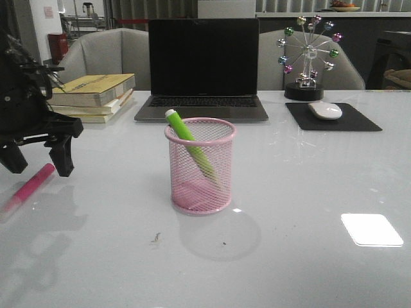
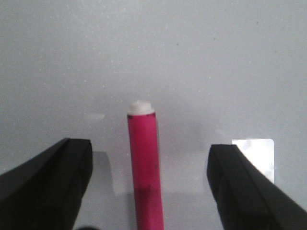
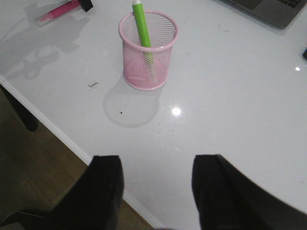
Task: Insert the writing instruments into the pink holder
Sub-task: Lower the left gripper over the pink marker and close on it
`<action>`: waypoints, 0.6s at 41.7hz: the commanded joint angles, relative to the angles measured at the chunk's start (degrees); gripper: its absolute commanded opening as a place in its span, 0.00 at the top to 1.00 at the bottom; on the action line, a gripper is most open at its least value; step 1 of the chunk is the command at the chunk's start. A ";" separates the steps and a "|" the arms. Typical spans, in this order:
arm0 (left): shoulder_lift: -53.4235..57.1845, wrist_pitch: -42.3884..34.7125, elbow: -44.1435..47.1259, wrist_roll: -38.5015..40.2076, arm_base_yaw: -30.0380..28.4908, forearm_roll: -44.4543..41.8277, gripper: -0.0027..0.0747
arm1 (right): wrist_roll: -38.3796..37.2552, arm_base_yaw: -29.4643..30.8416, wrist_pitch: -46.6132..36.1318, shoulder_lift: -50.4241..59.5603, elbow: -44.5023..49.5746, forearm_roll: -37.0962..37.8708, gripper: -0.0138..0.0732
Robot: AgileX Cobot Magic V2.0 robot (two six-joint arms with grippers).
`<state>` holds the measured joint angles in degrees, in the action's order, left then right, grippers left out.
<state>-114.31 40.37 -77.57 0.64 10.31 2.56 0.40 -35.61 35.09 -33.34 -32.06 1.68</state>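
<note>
The pink holder [image 1: 200, 165] stands mid-table with the lime green marker [image 1: 186, 138] leaning inside it, white tip above the rim. The magenta marker [image 1: 31, 186] lies flat on the table at the left. My left gripper [image 1: 37, 159] hangs open just above it. In the left wrist view the magenta marker [image 2: 144, 167] lies centred between the two spread fingers [image 2: 48, 187], touching neither. My right gripper [image 3: 156, 191] is open and empty over the table's near edge, well short of the holder [image 3: 147, 52] and green marker [image 3: 140, 24]. It is out of the front view.
A laptop [image 1: 203, 64] stands open behind the holder. Stacked books [image 1: 93, 96] lie at the back left. A mouse [image 1: 325, 110] on a black pad [image 1: 359, 122] and a ferris-wheel ornament [image 1: 308, 58] sit at the back right. The table's near edge [image 3: 57, 132] drops to the floor.
</note>
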 commanded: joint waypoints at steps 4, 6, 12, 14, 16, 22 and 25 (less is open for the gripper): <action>1.74 -1.41 -2.43 0.31 -0.13 0.57 0.25 | 0.40 0.21 -4.30 0.13 -1.58 0.13 0.33; 1.48 -1.41 -2.43 0.31 -0.13 0.57 0.25 | 0.40 0.21 -4.30 0.13 -1.58 0.13 0.33; 1.29 -1.41 -2.43 0.31 -0.13 0.57 0.28 | 0.40 0.21 -4.30 0.13 -1.58 0.13 0.33; 1.29 -1.30 -2.43 0.31 -0.13 0.57 0.32 | 0.40 0.21 -4.30 0.13 -1.58 0.13 0.33; 1.29 -1.06 -2.43 0.31 -0.13 0.57 0.36 | 0.40 0.21 -4.30 0.13 -1.58 0.13 0.33; 1.29 -0.96 -2.43 0.31 -0.13 0.57 0.53 | 0.40 0.21 -4.30 0.13 -1.58 0.13 0.33; 1.29 -0.96 -2.43 0.31 -0.13 0.57 0.60 | 0.40 0.21 -4.30 0.13 -1.58 0.13 0.33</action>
<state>-115.96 40.37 -78.31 0.64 10.31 2.66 0.40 -35.61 35.09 -33.34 -32.06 1.68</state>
